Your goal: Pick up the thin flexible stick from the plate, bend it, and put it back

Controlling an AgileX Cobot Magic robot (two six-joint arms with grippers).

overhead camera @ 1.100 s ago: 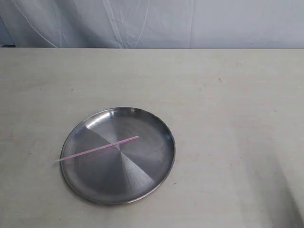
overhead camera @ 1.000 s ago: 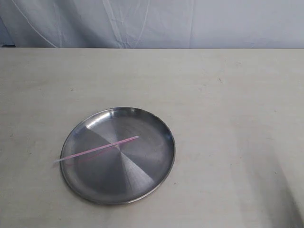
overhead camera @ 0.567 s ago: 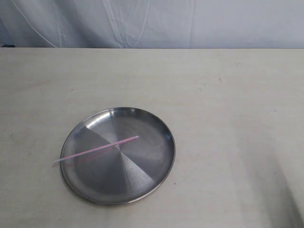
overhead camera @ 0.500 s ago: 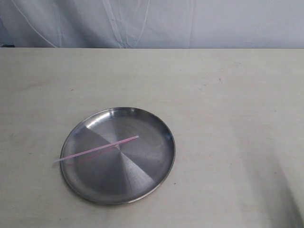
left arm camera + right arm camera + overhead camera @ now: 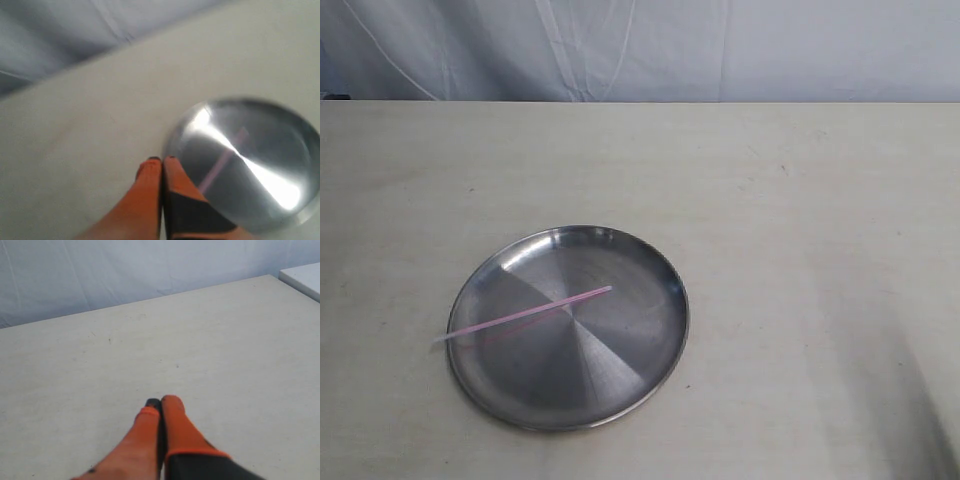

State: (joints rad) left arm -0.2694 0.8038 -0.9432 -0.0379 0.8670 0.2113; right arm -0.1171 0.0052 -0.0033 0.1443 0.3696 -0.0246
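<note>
The plate (image 5: 620, 400) lies on the table, left of the middle in the exterior view. The thin flexible stick (image 5: 525, 315) rests straight across it, pink, with its pale left tip poking over the left rim. In the left wrist view the plate (image 5: 280, 210) is blurred, with the stick (image 5: 222, 167) lying on it. My left gripper (image 5: 162, 160) is shut and empty, its tips high above the table and apart from the stick. My right gripper (image 5: 161, 402) is shut and empty over bare table. Neither gripper shows in the exterior view.
The pale table top (image 5: 800, 200) stretches round the plate. A grey-blue cloth backdrop (image 5: 640, 50) hangs behind the far edge. A white block (image 5: 302, 277) sits at the table's corner in the right wrist view. A soft shadow darkens the lower right of the exterior view.
The plate and stick have not moved. Only the shadow at the lower right of the exterior view has shifted slightly.
</note>
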